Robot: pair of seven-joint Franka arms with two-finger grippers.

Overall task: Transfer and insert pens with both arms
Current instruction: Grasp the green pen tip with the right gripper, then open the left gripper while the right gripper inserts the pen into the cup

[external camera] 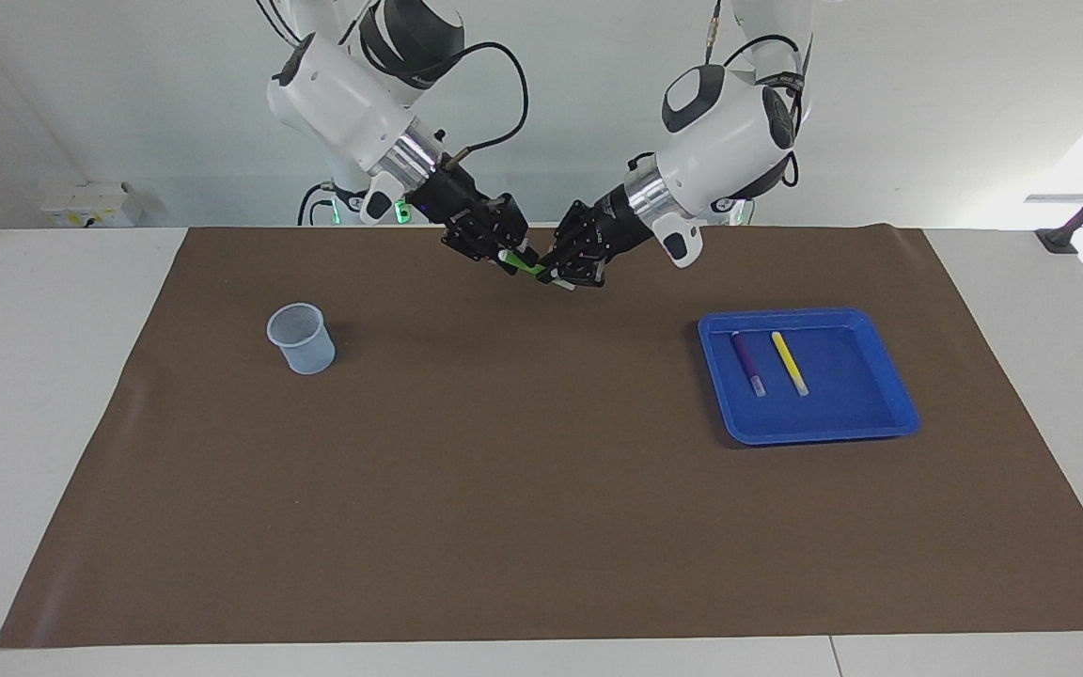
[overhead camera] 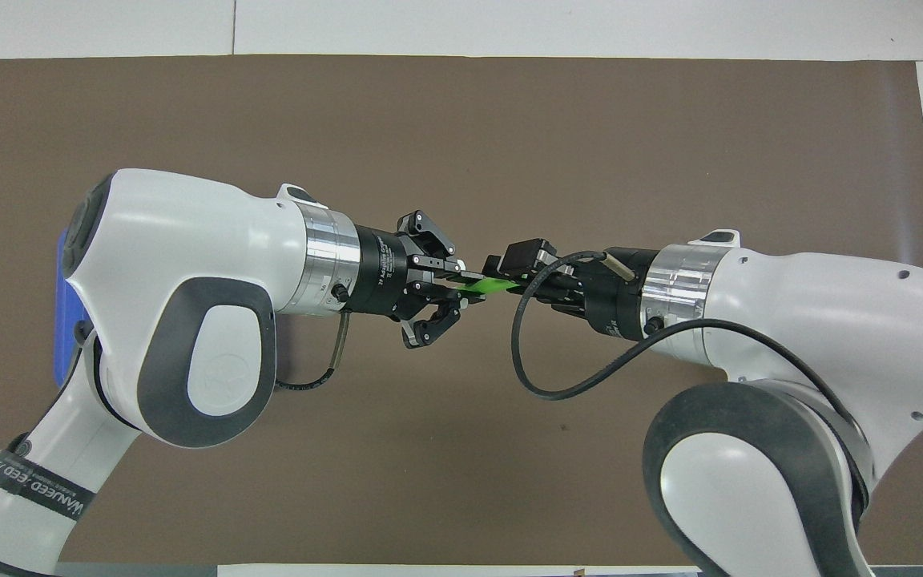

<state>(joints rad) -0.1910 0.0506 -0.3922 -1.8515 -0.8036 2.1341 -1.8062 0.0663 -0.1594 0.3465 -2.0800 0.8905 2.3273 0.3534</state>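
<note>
A green pen (external camera: 530, 268) (overhead camera: 493, 283) hangs in the air over the brown mat, midway between the arms. My left gripper (external camera: 556, 273) (overhead camera: 461, 284) is shut on one end of it. My right gripper (external camera: 509, 256) (overhead camera: 513, 280) meets it head-on and is part open around the other end, so only the left holds the pen. A purple pen (external camera: 746, 362) and a yellow pen (external camera: 789, 363) lie side by side in the blue tray (external camera: 824, 434) toward the left arm's end of the table.
A translucent cup (external camera: 301, 338) stands upright on the brown mat (external camera: 523, 489) toward the right arm's end. In the overhead view the left arm covers most of the blue tray (overhead camera: 63, 320), and the right arm hides the cup.
</note>
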